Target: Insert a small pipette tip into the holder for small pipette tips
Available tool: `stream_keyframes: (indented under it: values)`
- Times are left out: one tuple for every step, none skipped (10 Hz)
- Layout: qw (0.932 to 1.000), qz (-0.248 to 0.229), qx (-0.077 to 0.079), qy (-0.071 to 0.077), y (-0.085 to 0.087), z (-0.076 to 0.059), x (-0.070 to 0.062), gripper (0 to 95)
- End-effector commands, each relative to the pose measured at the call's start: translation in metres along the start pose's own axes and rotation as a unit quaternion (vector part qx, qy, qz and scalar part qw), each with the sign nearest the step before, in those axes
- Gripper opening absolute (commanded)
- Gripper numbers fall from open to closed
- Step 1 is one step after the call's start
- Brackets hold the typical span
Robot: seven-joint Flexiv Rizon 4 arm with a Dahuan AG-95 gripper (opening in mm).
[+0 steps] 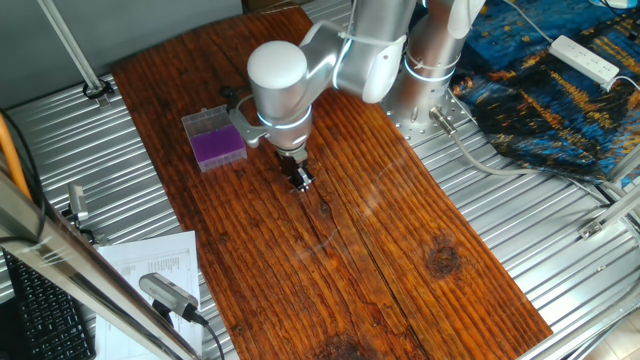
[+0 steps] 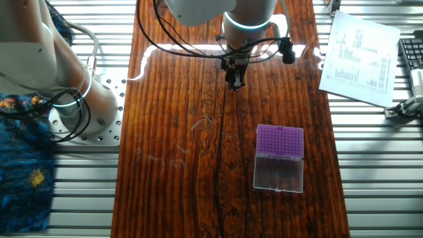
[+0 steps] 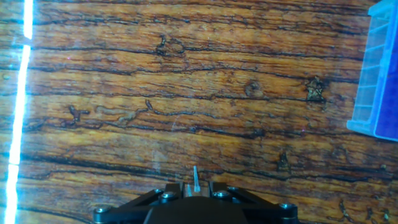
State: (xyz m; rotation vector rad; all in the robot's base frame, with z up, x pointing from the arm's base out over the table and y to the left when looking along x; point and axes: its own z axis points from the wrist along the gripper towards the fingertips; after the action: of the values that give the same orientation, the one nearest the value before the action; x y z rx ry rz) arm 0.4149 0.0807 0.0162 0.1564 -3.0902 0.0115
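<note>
Fingers of the black two-finger gripper point(image 3: 194, 185) were pinched narrowly on the tiny pale translucent pipette tip point(image 3: 195, 177), which stuck out beyond them above the brown wooden tabletop point(image 3: 186, 93). Well off to one side sat the clear-plastic, purple-topped tip holder point(image 2: 279, 157).

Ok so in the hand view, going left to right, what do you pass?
Bright light streak → small pipette tip between the gripper fingers → holder for small pipette tips at the right edge.
</note>
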Motion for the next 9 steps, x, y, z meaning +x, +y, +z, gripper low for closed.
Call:
stream_keyframes:
  values:
    - [1.0, 0.0, 0.0, 0.001, -0.0006, 0.0004, 0.0005, 19.0]
    - [1.0, 0.0, 0.001, 0.001, -0.0005, 0.0011, 0.0009, 19.0]
    - [1.0, 0.0, 0.001, 0.001, -0.0004, 0.0023, 0.001, 19.0]
    - [1.0, 0.0, 0.001, 0.0, -0.0003, 0.0035, 0.0012, 19.0]
    - [1.0, 0.001, 0.001, -0.001, -0.0002, 0.0046, 0.0018, 19.0]
    - [1.0, 0.001, 0.001, -0.001, -0.0002, 0.0047, 0.0019, 19.0]
    - [1.0, 0.002, 0.001, -0.001, -0.0002, 0.0048, 0.0019, 19.0]
    - [1.0, 0.002, 0.001, -0.001, -0.0002, 0.0048, 0.0019, 19.0]
    - [1.0, 0.001, 0.002, -0.001, -0.0002, 0.0048, 0.0019, 19.0]
